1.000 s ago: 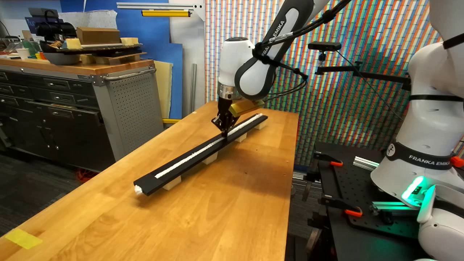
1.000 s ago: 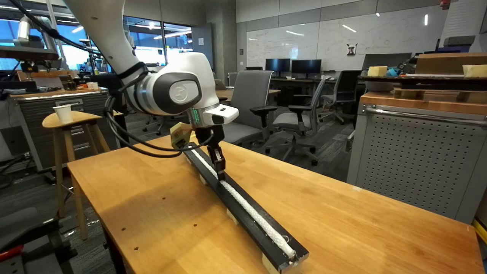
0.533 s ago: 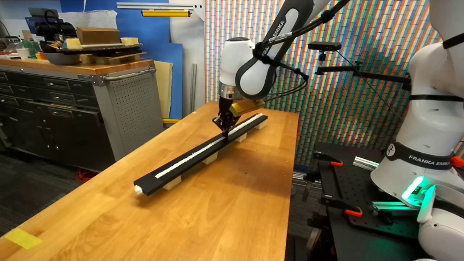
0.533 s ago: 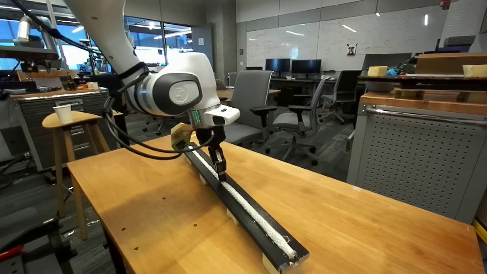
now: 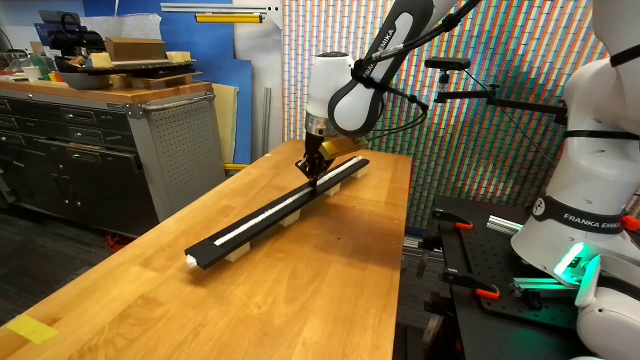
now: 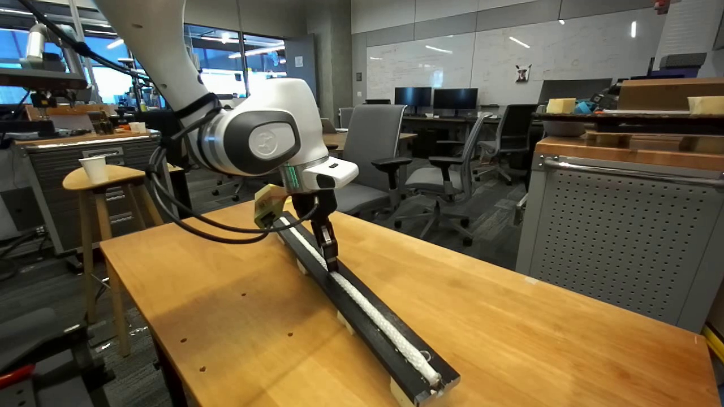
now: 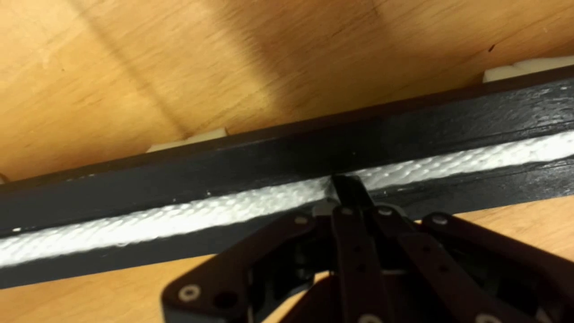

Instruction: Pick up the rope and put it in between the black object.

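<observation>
— Gripper point(image 5: 313, 184) and arm point(image 5: 350, 107) have shifted slightly since the earlier frame; in an exterior view both stand a little nearer the far short edge of the counter point(image 5: 300, 305).

— Recorded. Largest first, please.

— One long edge of the counter faces the cabinet point(image 5: 187, 145), the opposite one the robot's base point(image 5: 585, 215). Between these edges, apart from both, the bar point(image 7: 251, 168) runs lengthwise, one end near the far short edge.

— And the rope point(image 7: 215, 210)?

— Seated in the bar, between its two black sides, along most of its length; it shows on both sides of the gripper.

— State of the gripper?

— Jaws drawn together, pointing down at the middle stretch of the bar. In the wrist view the tips meet the rope; whether they pinch any of it cannot be told.

— Smaller items?

— Four pale blocks point(image 5: 290, 218) show under the bar, which rests on them, clear of the counter. Yellow tape point(image 5: 33, 329) lies at the cabinet-side long edge, well away from the far corners. Last, a white tuft point(image 5: 192, 261) sticks out of the bar at the end farther from that short edge; whether it belongs to the rope cannot be confirmed.
</observation>
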`<control>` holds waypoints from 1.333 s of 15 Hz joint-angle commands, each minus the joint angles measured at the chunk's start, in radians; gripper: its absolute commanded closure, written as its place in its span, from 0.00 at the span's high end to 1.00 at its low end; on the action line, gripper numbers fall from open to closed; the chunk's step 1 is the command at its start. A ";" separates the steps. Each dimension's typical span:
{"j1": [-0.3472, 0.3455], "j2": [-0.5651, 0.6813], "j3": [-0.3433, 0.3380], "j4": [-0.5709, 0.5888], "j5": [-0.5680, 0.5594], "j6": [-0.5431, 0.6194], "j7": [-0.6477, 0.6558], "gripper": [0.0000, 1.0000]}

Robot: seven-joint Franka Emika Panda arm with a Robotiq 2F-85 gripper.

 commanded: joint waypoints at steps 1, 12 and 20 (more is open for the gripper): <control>-0.036 0.000 -0.008 -0.043 0.022 0.040 -0.045 0.00; -0.075 -0.010 -0.008 -0.069 0.062 0.073 -0.067 0.00; -0.099 -0.024 -0.015 -0.099 0.077 0.097 -0.080 0.00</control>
